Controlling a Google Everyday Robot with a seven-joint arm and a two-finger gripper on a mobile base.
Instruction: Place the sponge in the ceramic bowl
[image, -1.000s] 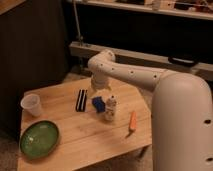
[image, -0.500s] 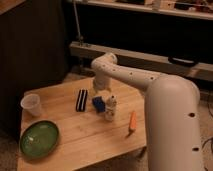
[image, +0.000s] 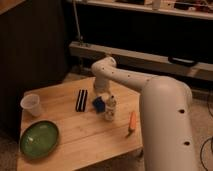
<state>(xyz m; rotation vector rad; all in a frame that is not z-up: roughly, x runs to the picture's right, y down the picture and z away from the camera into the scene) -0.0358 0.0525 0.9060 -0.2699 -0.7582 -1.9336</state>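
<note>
Just above the sponge (image: 98, 104), the sharply bent arm (image: 127, 80) hangs its pincer (image: 105, 99) spread apart.

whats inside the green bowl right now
Nothing visible: the ceramic bowl shows only its bare green inside, no part covered. The sponge lies outside it on the table, by the end effector.

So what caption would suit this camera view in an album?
The gripper poised just above the sponge on the table; the ceramic bowl sits empty near the front corner.
</note>
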